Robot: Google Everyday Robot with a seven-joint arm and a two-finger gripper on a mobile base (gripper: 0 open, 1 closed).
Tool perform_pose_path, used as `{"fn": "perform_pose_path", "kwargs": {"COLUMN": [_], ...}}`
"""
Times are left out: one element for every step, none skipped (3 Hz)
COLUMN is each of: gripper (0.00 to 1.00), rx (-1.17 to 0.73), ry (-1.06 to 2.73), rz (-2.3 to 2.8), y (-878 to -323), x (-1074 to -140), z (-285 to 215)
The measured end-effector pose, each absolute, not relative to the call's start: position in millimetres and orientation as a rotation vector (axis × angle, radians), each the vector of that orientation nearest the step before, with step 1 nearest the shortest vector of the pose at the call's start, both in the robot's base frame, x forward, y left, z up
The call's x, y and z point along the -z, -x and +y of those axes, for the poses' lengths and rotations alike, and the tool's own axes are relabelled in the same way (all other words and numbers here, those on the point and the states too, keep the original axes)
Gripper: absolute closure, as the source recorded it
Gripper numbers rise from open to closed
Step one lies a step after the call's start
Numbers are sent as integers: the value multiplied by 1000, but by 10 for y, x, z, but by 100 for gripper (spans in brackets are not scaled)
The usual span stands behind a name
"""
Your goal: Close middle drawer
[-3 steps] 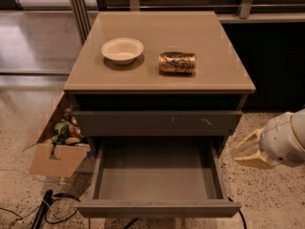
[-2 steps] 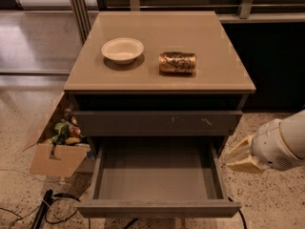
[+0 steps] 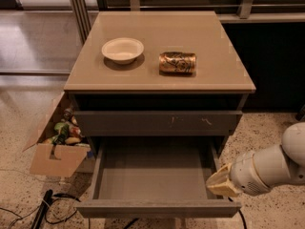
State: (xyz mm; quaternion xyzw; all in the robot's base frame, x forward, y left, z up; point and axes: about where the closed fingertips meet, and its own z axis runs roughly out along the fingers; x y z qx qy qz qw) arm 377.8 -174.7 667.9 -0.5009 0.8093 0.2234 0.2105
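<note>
Bowl left of can on the cabinet; middle drawer out below, gripper by its right front corner.

The white arm comes in from the right edge at the near side of the scene, its rounded wrist sloping down and to the left, ending in the tan gripper, which points left, low at near right.
</note>
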Motion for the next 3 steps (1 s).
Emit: {"fn": "perform_pose_path", "kwargs": {"gripper": [100, 100, 100], "rx": [-641, -641, -586], "ry": [1336, 1348, 1435], "rz": [2207, 2157, 2078], "y": [-3721, -3759, -3900], "x": [-6294, -6055, -6030], "z": [-1729, -1768, -1846]}}
